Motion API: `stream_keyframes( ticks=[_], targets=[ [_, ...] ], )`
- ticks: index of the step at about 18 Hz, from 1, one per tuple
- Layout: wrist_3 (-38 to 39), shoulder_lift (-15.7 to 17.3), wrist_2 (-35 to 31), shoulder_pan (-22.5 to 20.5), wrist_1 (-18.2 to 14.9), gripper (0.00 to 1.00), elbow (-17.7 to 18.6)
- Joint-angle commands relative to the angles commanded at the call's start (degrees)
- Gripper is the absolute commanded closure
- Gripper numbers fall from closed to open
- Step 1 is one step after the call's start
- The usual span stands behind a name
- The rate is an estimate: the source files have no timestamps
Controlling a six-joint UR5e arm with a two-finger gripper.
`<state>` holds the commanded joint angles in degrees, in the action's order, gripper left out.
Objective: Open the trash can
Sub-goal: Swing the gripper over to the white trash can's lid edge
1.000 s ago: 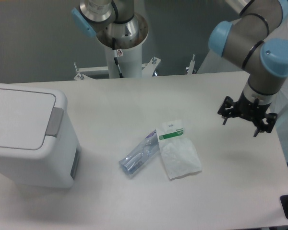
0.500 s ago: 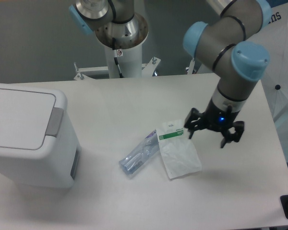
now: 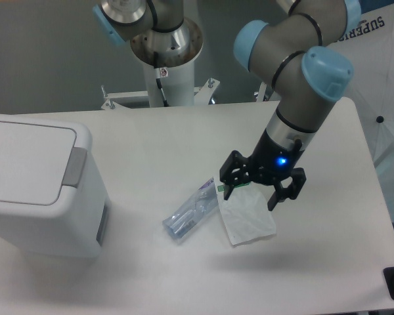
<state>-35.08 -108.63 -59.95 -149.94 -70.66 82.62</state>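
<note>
**Lid down, claw over the packet**

Trash can sits at table's left edge, flat lid closed, grey push tab on its right side untouched. Mid-table: clear bottle lying on its side, white packet w/ green label just beside it, touching. Gripper hangs above packet's top end, fingers spread wide, nothing in them, blue light on at wrist. Well apart from the can

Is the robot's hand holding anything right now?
No, nothing. The end effector is open and empty, above the white packet on the table. It is far from the trash can, whose lid is shut.
</note>
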Motion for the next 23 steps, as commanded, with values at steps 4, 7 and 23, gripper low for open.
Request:
stream_keyframes(
  ticks=[4, 7, 23],
  targets=[
    [1.85, 1.67, 2.29, 0.62, 0.0, 0.0, -0.09],
    [4.04, 2.46, 2.29, 1.67, 0.0, 0.0, -0.17],
    [18.64, 9.4, 1.68, 15.29, 0.62, 0.0, 0.17]
  ],
)
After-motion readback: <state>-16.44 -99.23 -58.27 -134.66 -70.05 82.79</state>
